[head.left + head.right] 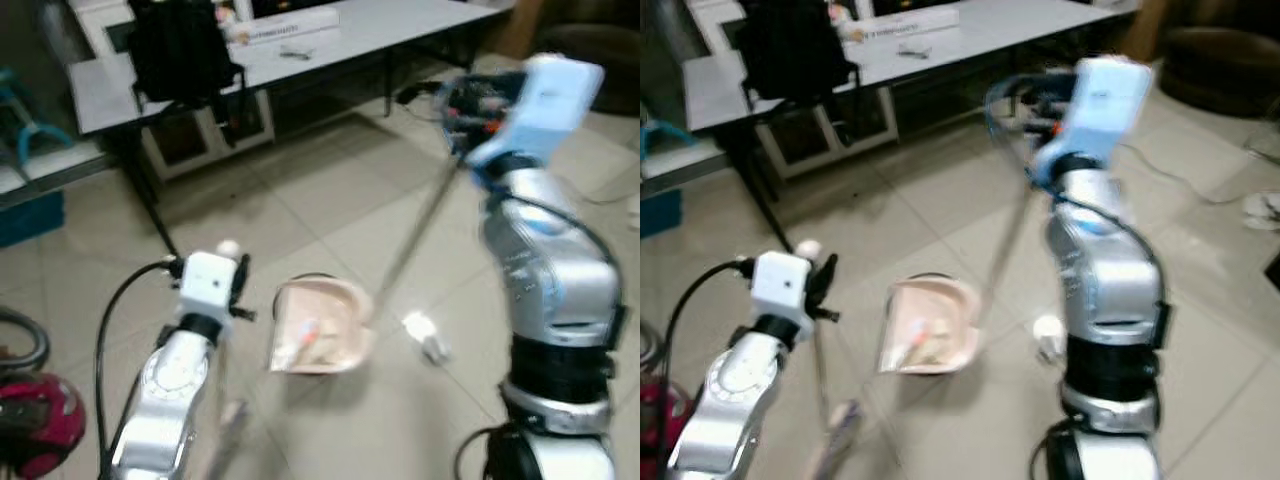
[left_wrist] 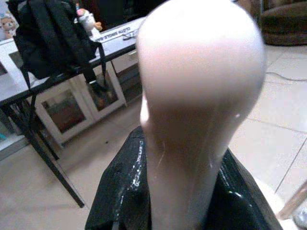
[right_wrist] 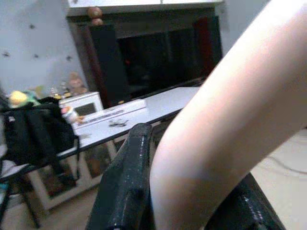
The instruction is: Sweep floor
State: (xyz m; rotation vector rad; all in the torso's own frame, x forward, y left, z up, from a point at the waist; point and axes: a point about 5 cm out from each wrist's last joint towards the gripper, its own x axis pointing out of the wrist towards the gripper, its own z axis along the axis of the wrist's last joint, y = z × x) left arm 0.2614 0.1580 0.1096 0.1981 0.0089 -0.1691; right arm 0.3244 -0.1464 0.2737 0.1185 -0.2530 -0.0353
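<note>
A pale pink dustpan [image 1: 322, 326] is held above the tiled floor between my arms, with bits of litter inside. Its long handle [image 1: 412, 235] slants up to my right gripper [image 1: 462, 108], which is shut on it; the right wrist view has the handle [image 3: 216, 120] between black fingers [image 3: 127, 182]. My left gripper [image 1: 226, 268] is shut on a broom handle [image 2: 196, 96] just below its rounded top [image 1: 228, 247]. The broom's shaft runs down to a blurred brush [image 1: 837, 428] near the floor. A crumpled white scrap [image 1: 426, 336] lies on the tiles right of the dustpan.
A grey table [image 1: 330, 40] stands ahead on thin black legs, with a black backpack [image 1: 180, 50] on its left end. A red round appliance [image 1: 35, 420] with a hose sits at my left. A blue box [image 1: 30, 215] is far left. Cables trail at the right.
</note>
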